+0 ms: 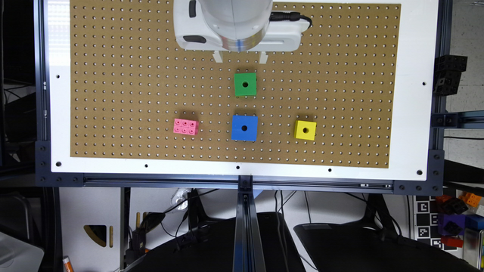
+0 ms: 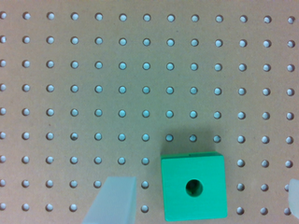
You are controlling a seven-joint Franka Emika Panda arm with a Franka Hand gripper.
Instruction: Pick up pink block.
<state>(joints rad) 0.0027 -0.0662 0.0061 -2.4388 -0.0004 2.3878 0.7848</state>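
While the claw (image 1: 240,57) hangs over the far part of the pegboard (image 1: 113,75), its two pale fingers (image 1: 218,56) stand wide apart with nothing between them; in the wrist view one translucent whitish finger (image 2: 114,200) shows beside the green cube (image 2: 194,186), not touching it. Pink block (image 1: 186,126): small bright pink plastic brick, rectangular, glossy, six round studs on top in a 3x2 grid, lying flat and slightly skewed on the board. It sits well apart from the claw, nearer the board's front edge and off toward the exterior view's left. Green cube lies just beside the claw's fingertips, toward the front edge; smooth matte faces, sharp edges, round centre hole. Blue cube (image 1: 244,128) same shape with centre hole, farther from the claw in the same line. Yellow cube (image 1: 305,130) smaller, also holed, off toward the exterior view's right. Pegboard is brown fibreboard, flat, regular rows of small round holes, set on a white panel (image 1: 60,113) in a dark metal frame (image 1: 242,181).
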